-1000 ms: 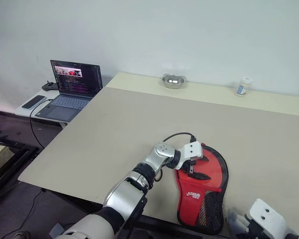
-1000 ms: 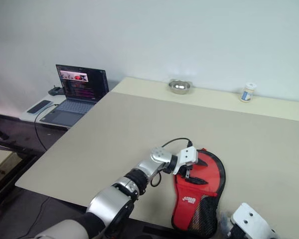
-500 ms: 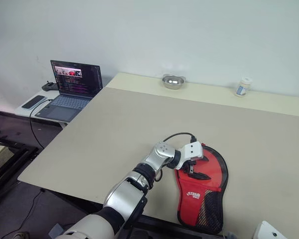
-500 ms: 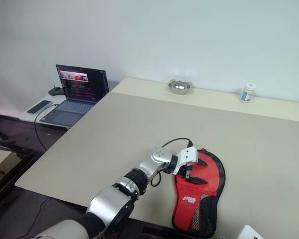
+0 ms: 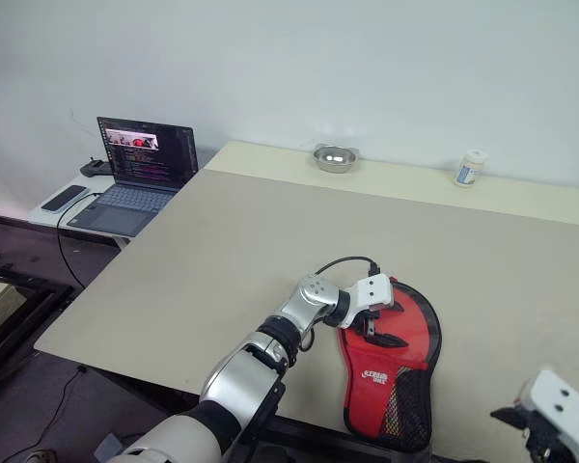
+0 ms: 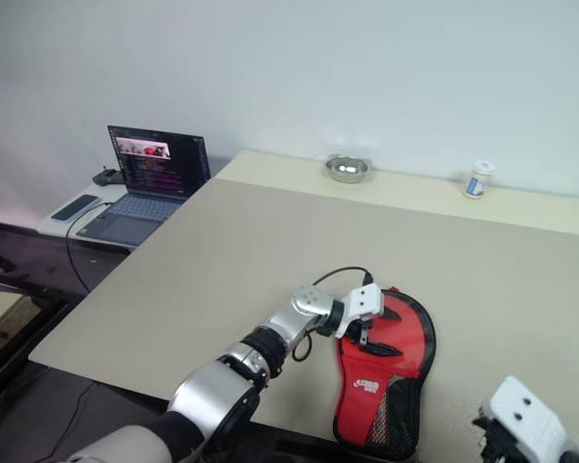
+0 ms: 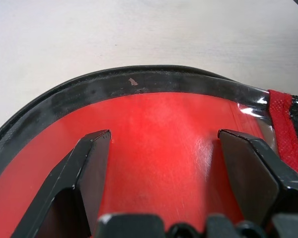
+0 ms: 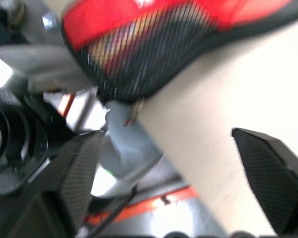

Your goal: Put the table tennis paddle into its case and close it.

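Red case (image 5: 391, 362) flat on bench (image 5: 222, 251) near edge, left gripper (image 5: 378, 328) jaws wide apart over it, holding nothing, right gripper (image 8: 169, 173) jaws wide too, empty.

Head eyes look down over the table (image 5: 222, 251); both wrist views closely share the case (image 5: 391, 362).

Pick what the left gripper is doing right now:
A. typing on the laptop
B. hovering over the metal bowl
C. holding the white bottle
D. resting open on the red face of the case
D: the left gripper sits on the red case, fingers spread apart over its red face.
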